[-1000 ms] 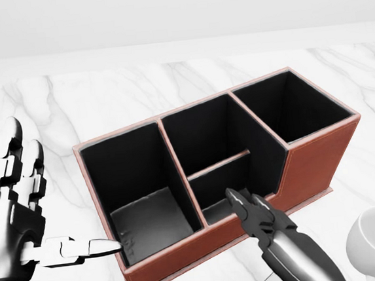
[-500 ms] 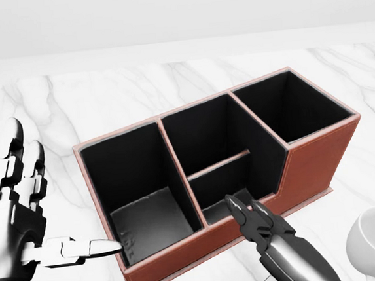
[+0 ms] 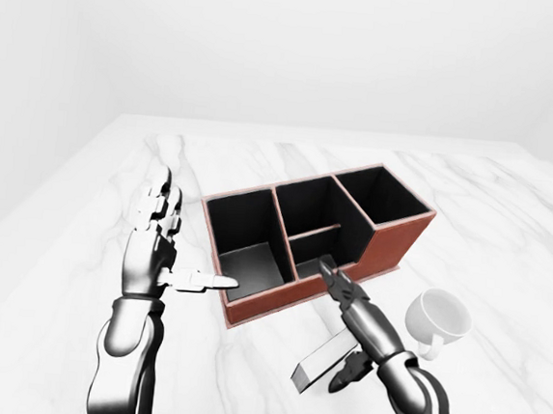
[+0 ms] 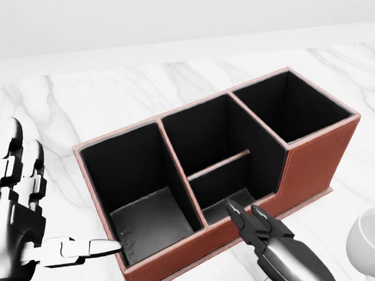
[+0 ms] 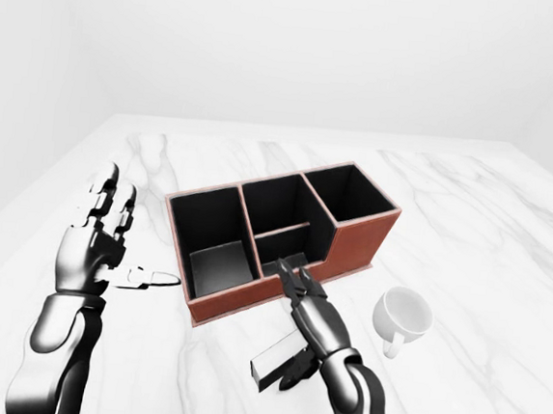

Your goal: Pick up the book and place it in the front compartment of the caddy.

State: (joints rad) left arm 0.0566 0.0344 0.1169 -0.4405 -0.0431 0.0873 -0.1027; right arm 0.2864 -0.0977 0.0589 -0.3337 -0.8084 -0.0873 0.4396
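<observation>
The caddy (image 3: pixel 317 238), a red-brown box with black-lined compartments, is set on the white marble table (image 3: pixel 509 208) and serves here as the landmark. Its long low wall faces the bottom of the left-eye view, and the middle section is split by a crossbar, so that a small shallow compartment lies at the lower side; this is judged to be the front compartment the task means.

The book (image 3: pixel 324 361), a grey slab, is held below the caddy in the left-eye view, apart from its low wall and tilted with one end raised toward it. It is gripped by the right hand (image 3: pixel 351 332): the upper fingers (image 4: pixel 246 215) are stretched past the book toward the caddy, and how it is pinched cannot be made out. The grip is probably used so the book can be slid end-first over the low wall. Whether the book is clear of the table cannot be told from these views.

The left hand (image 3: pixel 157 240) is kept open to the left of the caddy, fingers upright and the thumb pointing at its left wall, perhaps to steady it; contact is not certain.

A white mug (image 3: pixel 436 318) is seen right of the caddy's lower corner, near the right forearm.
</observation>
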